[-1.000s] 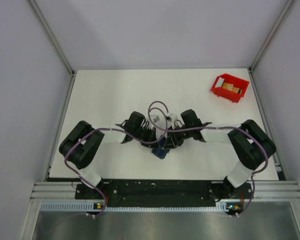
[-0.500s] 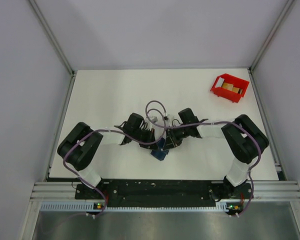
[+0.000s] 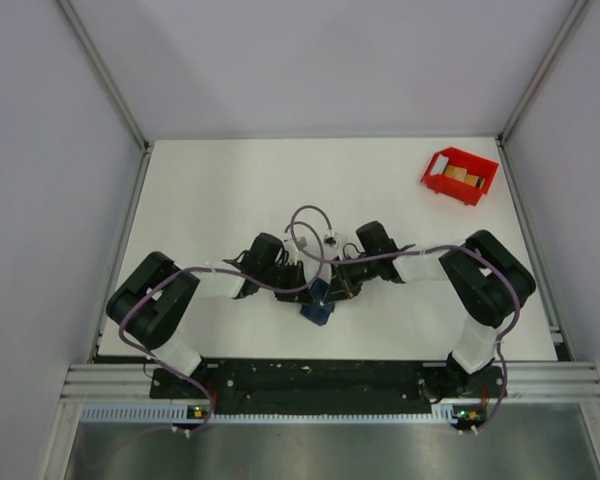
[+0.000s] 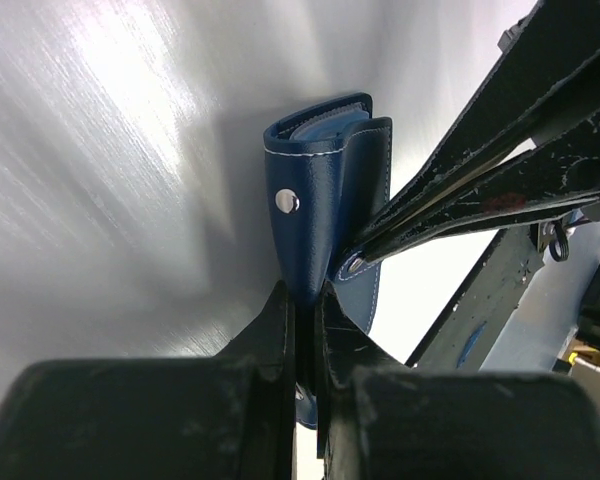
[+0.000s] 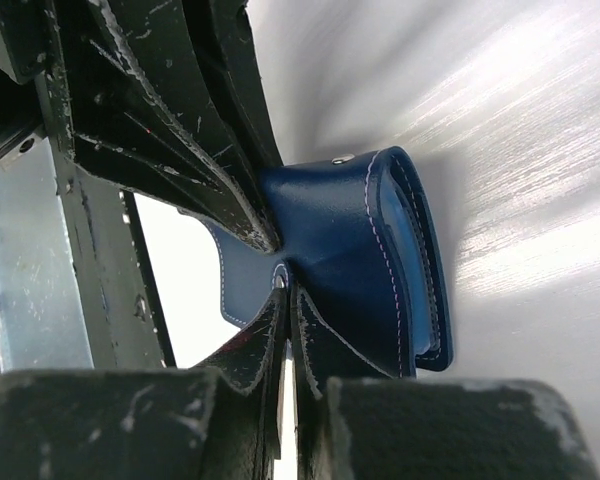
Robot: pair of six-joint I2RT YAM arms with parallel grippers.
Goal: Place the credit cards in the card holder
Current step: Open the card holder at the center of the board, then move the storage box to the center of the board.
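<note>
The dark navy card holder [image 3: 318, 300] is held between both grippers just above the table's near middle. My left gripper [image 3: 302, 280] is shut on its cover; in the left wrist view the holder [image 4: 325, 190] stands folded with a silver snap, pinched at its lower edge [image 4: 305, 300]. My right gripper [image 3: 338, 282] is shut on the holder's snap flap [image 5: 280, 250]; the lighter blue inside [image 5: 405, 240] shows at the holder's edge. The tan and white credit cards [image 3: 458, 176] lie in the red bin at the far right.
The red plastic bin [image 3: 442, 182] sits near the table's far right corner. Grey walls and metal rails bound the white table [image 3: 220, 190]. Purple cables loop over both wrists.
Both arms have drawn slightly nearer and lower. The card holder stays gripped between them and has shifted a little toward the near edge.
</note>
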